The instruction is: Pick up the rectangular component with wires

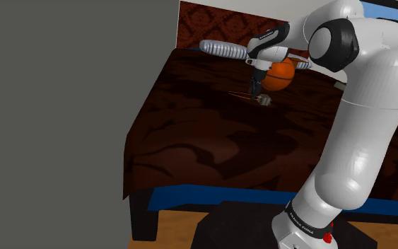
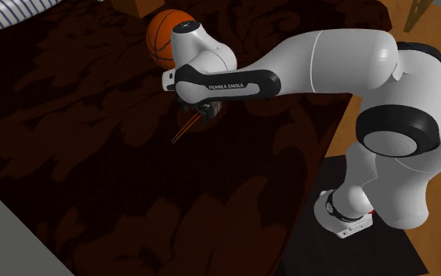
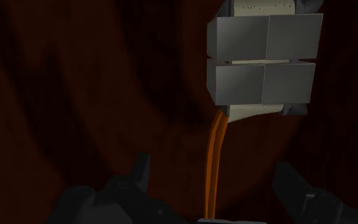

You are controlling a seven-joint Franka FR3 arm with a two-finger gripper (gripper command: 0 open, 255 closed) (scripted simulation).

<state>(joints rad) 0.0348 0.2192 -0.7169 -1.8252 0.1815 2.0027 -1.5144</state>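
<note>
The rectangular component (image 3: 263, 60) is a grey block split into four panels, with two orange wires (image 3: 214, 159) trailing from it. It lies on the dark brown patterned bed cover (image 1: 190, 134). In the shoulder view the component (image 1: 265, 100) sits just in front of an orange basketball (image 1: 281, 75), its wires (image 1: 242, 94) pointing toward that view's left. My gripper (image 1: 256, 83) hangs just above it, open and touching nothing. In the wrist view the gripper (image 3: 212, 167) has its fingers (image 3: 139, 178) apart, the wires running between them and the block ahead of the tips. The wires (image 2: 183, 129) stick out from under my hand.
The basketball (image 2: 168, 35) rests right behind the hand. A striped pillow (image 1: 222, 49) lies by the patterned headboard (image 1: 211, 25). A grey wall (image 1: 63, 106) closes off the shoulder view's left. My stand (image 1: 240, 226) is on a wooden floor (image 2: 348, 133) beside the bed.
</note>
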